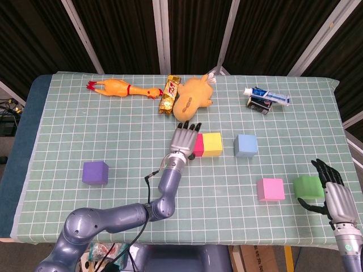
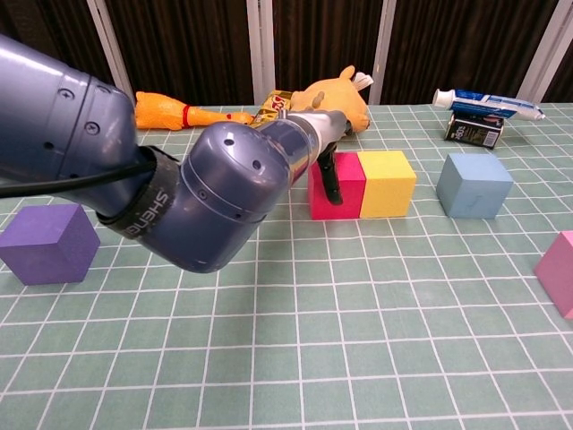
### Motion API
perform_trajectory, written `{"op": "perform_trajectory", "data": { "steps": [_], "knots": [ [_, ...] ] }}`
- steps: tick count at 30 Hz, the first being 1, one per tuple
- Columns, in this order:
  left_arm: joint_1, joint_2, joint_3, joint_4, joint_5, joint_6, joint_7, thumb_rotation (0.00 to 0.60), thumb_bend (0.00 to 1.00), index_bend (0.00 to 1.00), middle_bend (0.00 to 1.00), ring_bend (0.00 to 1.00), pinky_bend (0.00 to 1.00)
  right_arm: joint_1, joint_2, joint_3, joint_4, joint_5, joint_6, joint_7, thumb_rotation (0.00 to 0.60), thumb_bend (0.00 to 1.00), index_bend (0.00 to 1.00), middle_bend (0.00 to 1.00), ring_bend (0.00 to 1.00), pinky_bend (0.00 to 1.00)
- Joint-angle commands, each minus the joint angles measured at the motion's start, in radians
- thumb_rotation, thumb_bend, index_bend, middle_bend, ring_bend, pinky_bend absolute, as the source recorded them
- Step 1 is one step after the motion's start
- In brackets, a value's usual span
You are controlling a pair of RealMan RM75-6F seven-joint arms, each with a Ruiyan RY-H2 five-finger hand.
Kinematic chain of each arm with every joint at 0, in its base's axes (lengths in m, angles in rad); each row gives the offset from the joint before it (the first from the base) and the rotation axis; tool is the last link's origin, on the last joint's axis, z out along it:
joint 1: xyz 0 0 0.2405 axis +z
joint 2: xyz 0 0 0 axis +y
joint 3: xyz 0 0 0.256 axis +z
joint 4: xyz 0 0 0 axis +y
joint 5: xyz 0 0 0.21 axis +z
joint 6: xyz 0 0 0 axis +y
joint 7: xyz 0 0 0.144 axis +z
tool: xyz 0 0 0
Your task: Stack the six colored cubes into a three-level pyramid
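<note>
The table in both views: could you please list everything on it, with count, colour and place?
red cube: 1, red, table centre, against the yellow cube
yellow cube: 1, yellow, centre
blue cube: 1, light blue, right of yellow
pink cube: 1, pink, front right
green cube: 1, green, far right
purple cube: 1, purple, front left
rubber chicken: 1, orange, back left
snack bar: 1, gold, back
plush toy: 1, orange, back centre
toothpaste: 1, white-blue, back right, on a dark box
left hand: at red cube
right hand: beside green cube
</note>
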Motion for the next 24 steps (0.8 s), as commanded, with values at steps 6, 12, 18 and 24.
{"op": "perform_trajectory", "data": {
  "steps": [6,12,18,24],
  "knots": [
    [0.015,0.020,0.002,-0.043,-0.007,0.019,0.011,0.600,0.12,0.00,0.07,0.01,0.09,0.000,0.000,0.000,0.000,0.000,0.001,-0.002,0.600,0.21,0.00,0.00,0.00,0.00],
    [0.045,0.068,0.013,-0.133,-0.026,0.055,0.041,0.600,0.10,0.00,0.04,0.00,0.08,-0.001,-0.001,0.000,0.000,-0.003,0.004,-0.003,0.600,0.21,0.00,0.00,0.00,0.00],
    [0.088,0.134,0.035,-0.246,-0.034,0.102,0.060,0.600,0.10,0.00,0.04,0.00,0.08,-0.001,-0.003,0.000,-0.002,-0.002,0.003,-0.005,0.600,0.21,0.00,0.00,0.00,0.00],
    [0.124,0.196,0.048,-0.336,-0.026,0.142,0.053,0.600,0.10,0.00,0.04,0.00,0.07,0.001,-0.004,0.000,-0.003,0.003,-0.002,-0.010,0.600,0.21,0.00,0.00,0.00,0.00]
  ]
}}
